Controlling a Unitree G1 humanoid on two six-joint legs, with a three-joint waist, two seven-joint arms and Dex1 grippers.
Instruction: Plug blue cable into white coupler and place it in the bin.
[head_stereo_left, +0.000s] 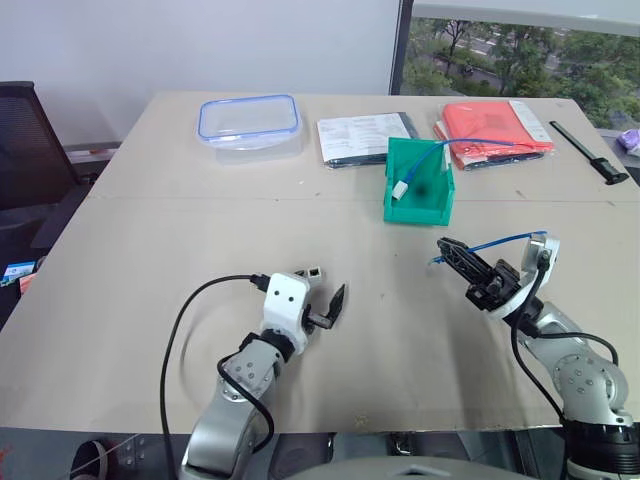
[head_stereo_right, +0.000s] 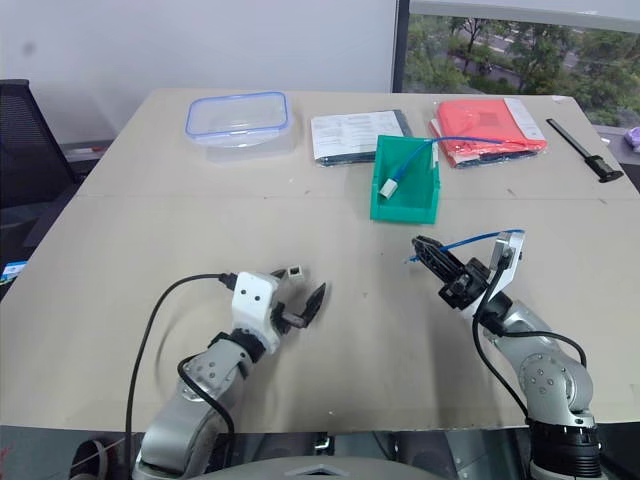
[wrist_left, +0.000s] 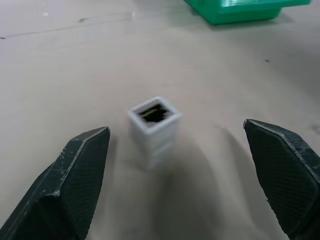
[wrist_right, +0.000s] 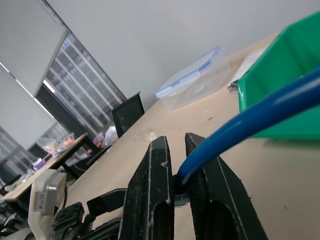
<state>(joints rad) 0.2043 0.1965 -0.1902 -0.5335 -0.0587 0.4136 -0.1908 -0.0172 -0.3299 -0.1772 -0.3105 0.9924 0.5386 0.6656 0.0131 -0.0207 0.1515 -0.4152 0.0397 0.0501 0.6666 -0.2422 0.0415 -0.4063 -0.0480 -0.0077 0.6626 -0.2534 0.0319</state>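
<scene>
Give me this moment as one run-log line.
left gripper: open, straddling white coupler, no contact | right gripper: shut on blue cable | coupler: upright on table, socket up | bin: holds another cable | plug-in: not done

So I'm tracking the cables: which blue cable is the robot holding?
The short blue cable, pinched in the right gripper above the table. The other blue cable hangs into the green bin, its white tip inside.

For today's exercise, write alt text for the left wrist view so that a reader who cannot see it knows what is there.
A tiny white coupler stands on the tan table with its dark socket facing up, between the two wide-open black fingers of the left gripper, which do not touch it. An edge of the green bin sits beyond.
</scene>
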